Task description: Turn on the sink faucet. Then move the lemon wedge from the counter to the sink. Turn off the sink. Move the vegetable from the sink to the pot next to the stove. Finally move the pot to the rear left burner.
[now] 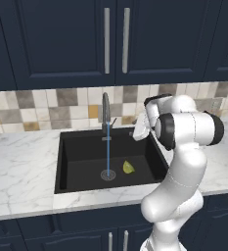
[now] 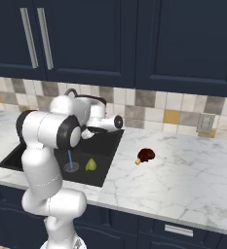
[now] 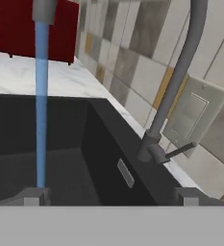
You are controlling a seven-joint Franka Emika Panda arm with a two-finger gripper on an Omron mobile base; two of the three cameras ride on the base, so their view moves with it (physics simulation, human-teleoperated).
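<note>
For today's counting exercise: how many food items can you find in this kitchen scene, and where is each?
2. The lemon wedge lies in the sink beside the drain; a reddish-brown lump sits on the counter right of the sink. Others may be hidden behind the arm.

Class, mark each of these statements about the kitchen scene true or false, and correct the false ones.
1. Water is running from the sink faucet. True.
2. The lemon wedge lies on the counter. False: it lies inside the sink, beside the drain.
3. The end effector is shut on the faucet lever. False: it is open, and the lever stands apart from it.
4. A dark reddish-brown lump sits on the counter to the right of the sink. True.
5. The water stream falls at the drain. True.
</note>
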